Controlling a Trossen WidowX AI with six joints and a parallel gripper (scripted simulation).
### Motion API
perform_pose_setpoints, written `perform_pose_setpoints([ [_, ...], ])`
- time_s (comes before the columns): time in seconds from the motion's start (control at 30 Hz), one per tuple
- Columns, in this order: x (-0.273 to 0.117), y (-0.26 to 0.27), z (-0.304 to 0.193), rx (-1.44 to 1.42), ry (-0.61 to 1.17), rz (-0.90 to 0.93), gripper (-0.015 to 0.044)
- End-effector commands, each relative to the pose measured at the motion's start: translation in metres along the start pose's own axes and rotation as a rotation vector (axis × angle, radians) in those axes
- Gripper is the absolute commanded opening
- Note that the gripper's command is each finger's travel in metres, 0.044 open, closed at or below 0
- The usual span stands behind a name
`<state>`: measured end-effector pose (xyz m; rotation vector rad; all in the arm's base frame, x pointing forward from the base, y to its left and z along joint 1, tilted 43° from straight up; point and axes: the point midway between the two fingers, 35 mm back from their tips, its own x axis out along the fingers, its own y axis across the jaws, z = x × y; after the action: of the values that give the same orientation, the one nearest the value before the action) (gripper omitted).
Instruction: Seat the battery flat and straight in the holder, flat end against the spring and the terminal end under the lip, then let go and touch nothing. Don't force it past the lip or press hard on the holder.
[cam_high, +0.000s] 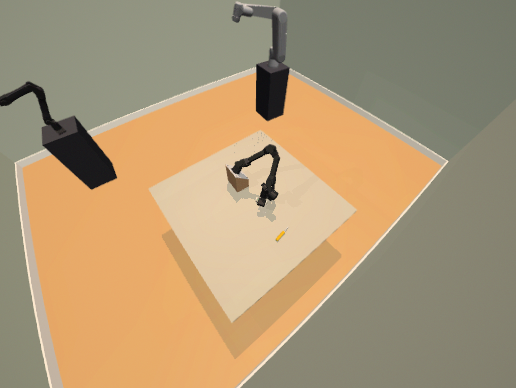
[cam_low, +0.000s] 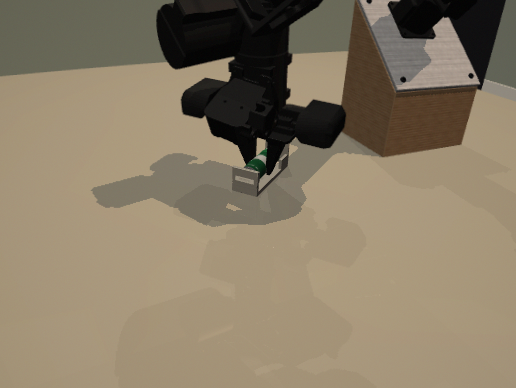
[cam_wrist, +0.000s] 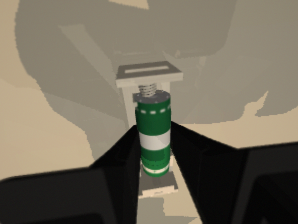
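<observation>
My gripper (cam_wrist: 152, 128) (cam_low: 258, 165) (cam_high: 262, 201) is shut on the battery (cam_wrist: 153, 135) (cam_low: 257, 162), a green cylinder with a white band. I hold it lengthwise over the grey holder (cam_wrist: 150, 75) (cam_low: 246, 181), low inside its channel. In the wrist view the battery's far end meets the coiled spring (cam_wrist: 148, 91) at the holder's far wall. The near end lies over the holder's near plate (cam_wrist: 159, 187). The lip itself is hidden by the battery and fingers. The battery looks lined up with the holder's long axis.
The wooden wedge block (cam_low: 405, 107) (cam_high: 236, 178) that carries the arm's base stands at the back right of the beige table (cam_low: 100, 260) (cam_high: 225, 260). A small yellow tool (cam_high: 281, 234) lies on the table nearer the front. Two other arms on black pedestals (cam_high: 75, 150) (cam_high: 272, 90) stand off the table.
</observation>
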<state>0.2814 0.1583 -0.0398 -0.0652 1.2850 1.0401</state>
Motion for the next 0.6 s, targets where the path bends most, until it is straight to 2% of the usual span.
perform_pose_setpoints([
  [0.0, -0.001, 0.002, 0.006, -0.014, -0.025, 0.003, 0.008],
  [0.57, 0.001, 0.002, -0.005, -0.013, -0.032, -0.001, 0.008],
])
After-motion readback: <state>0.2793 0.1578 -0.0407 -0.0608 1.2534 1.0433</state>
